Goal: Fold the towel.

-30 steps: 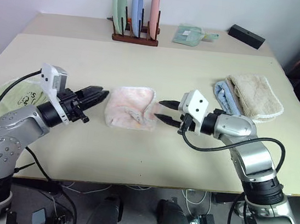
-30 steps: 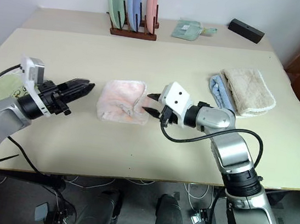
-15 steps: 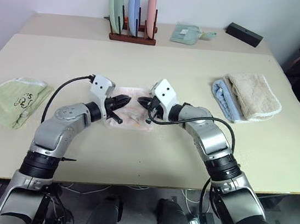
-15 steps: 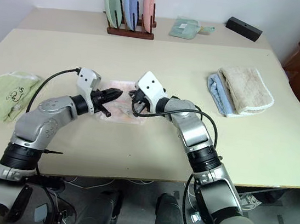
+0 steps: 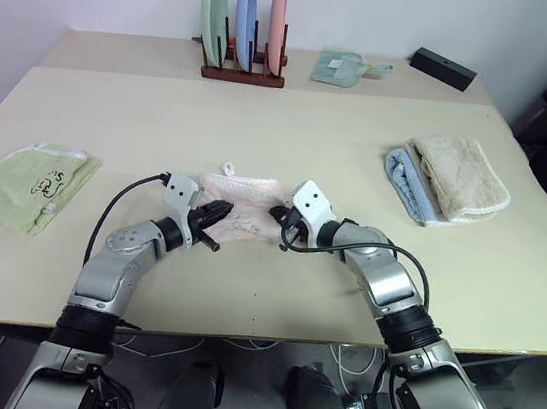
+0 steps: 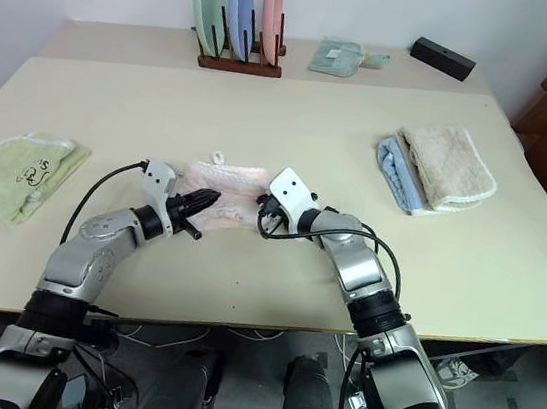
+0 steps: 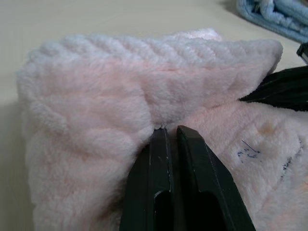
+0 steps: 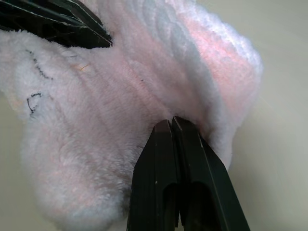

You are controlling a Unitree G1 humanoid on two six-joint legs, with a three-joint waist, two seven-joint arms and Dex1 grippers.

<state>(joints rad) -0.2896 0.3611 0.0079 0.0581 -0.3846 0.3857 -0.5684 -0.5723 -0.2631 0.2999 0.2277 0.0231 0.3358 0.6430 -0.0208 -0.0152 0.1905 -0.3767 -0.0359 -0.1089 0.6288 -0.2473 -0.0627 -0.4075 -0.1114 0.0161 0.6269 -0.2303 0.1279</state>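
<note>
Currently the pink towel (image 5: 241,206) lies bunched at centre frame on the worktop (image 5: 291,146), with both arms converging on it. Left tool (image 5: 220,214) sits at the towel's left edge, fingers (image 7: 161,159) nearly together; the wrist view shows their tips tucked under a raised fold, though whether any cloth is pinched between them I cannot tell. Right tool (image 5: 279,214) is at the right edge, fully closed, tips pressed into the pile; no held layer visible.

Judgement: the step is bringing the far edge over toward the near side and laying the fold down. To do it well, each tool should lay the scalloped edge down flat, not bunched. Lower both evenly, keeping the edge taut, to avoid dragging or twisting.
</note>
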